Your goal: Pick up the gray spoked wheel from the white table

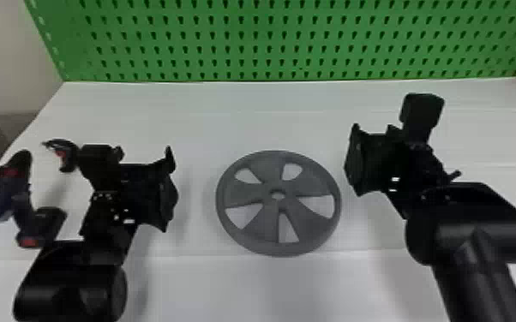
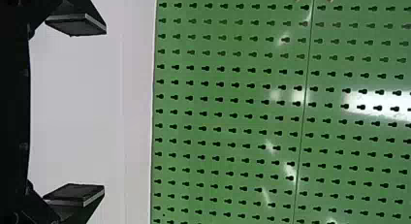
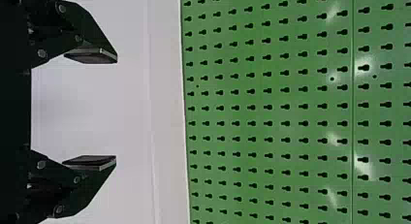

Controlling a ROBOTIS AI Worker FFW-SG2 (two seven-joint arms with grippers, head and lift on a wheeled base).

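Note:
The gray spoked wheel [image 1: 275, 242] lies flat on the white table [image 1: 210, 124], between the two arms. To its left in the head view is my left gripper [image 1: 170, 192], apart from the wheel. My right gripper [image 1: 352, 160] is beyond the wheel's right rim, close to it but with a narrow gap. In the left wrist view, the left gripper [image 2: 103, 107] stands wide open with nothing between its fingers. The right gripper [image 3: 116, 109], in its own wrist view, is open too, its fingers somewhat closer together and holding nothing.
A dark cordless drill [image 1: 21, 201] with red parts lies at the table's left side, beside the left arm. Near it is a small black-and-red object [image 1: 67, 157], partly behind the left wrist. A green perforated panel [image 1: 270, 43] rises along the table's back edge.

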